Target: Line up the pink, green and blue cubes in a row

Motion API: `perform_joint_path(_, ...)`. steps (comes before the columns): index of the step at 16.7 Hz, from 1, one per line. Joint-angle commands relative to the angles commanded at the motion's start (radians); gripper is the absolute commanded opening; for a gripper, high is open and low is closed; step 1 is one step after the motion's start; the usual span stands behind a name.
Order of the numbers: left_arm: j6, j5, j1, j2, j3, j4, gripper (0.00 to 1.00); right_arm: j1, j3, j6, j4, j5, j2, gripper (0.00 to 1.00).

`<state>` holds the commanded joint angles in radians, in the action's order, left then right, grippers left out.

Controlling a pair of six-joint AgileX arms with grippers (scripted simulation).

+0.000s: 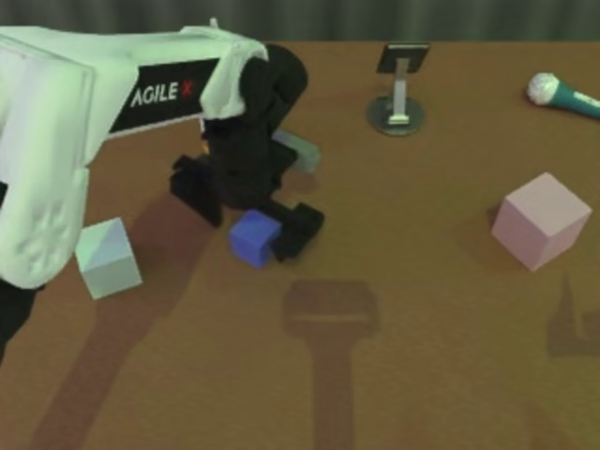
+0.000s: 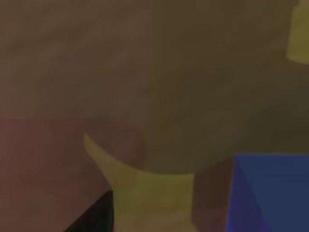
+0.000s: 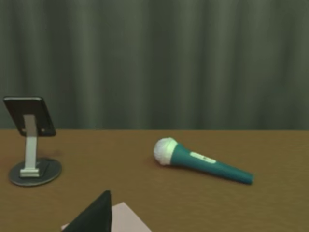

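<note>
Left gripper (image 1: pixel 246 220) is down on the table with fingers spread wide, small blue cube (image 1: pixel 254 237) touching one finger.

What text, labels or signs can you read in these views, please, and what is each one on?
"AGILE X": white letters on a black panel on the left arm, top view.
The microphone carries a pale patch on its handle, too blurred to read.
No other text shows.
</note>
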<state>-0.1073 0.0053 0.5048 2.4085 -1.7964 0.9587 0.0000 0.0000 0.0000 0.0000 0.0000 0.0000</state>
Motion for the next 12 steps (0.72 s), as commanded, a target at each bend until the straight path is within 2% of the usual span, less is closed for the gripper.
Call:
perform_joint_path(9, 0.0, 0.0, 0.0, 0.0, 0.0, 0.0, 0.02, 0.0, 0.0, 0.0, 0.0, 0.0, 0.0, 1.0)
perform_joint_path(12, 0.0, 0.0, 0.0, 0.0, 0.0, 0.0, 0.0, 0.0, 0.0, 0.0, 0.0, 0.0, 0.0, 1.0)
